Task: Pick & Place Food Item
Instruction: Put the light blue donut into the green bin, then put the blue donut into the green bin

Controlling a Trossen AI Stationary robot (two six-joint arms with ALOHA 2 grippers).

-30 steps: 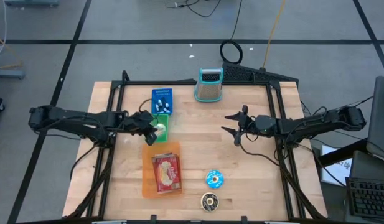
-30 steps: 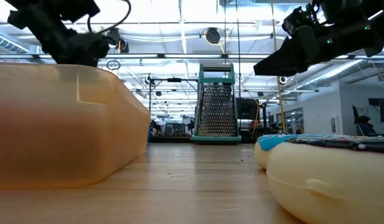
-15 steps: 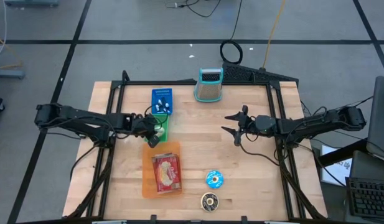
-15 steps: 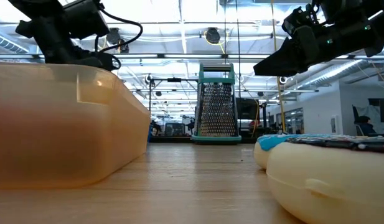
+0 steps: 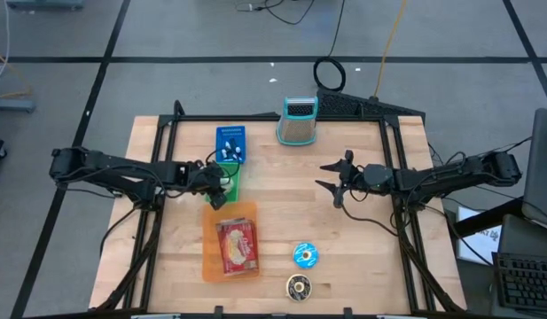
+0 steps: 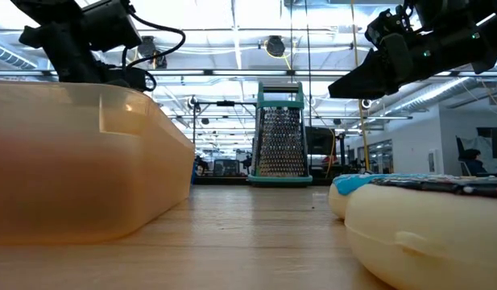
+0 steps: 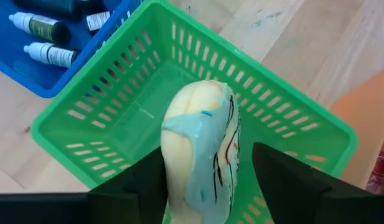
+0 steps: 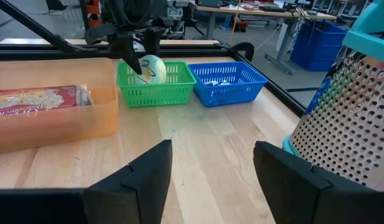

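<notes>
- The left pincer [image 7: 207, 186] hangs over the green basket [image 7: 104, 124], its fingers [image 7: 132, 186] spread just wider than the iced pastry [image 7: 201, 146] between them.
- The pastry stands on end inside the basket; whether the fingers touch it is unclear.
- The basket sits between the blue bin [image 5: 230, 142] and the orange tray [image 5: 230, 246] on the table [image 5: 282, 195].
- The right pincer [image 5: 332, 183] waits open above the table's right half.

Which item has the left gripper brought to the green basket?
Find the green basket beside the blue bin of dropper bottles. Inside it, between the left gripper's fingers, stands a pale donut; it has light blue icing with sprinkles.
</notes>
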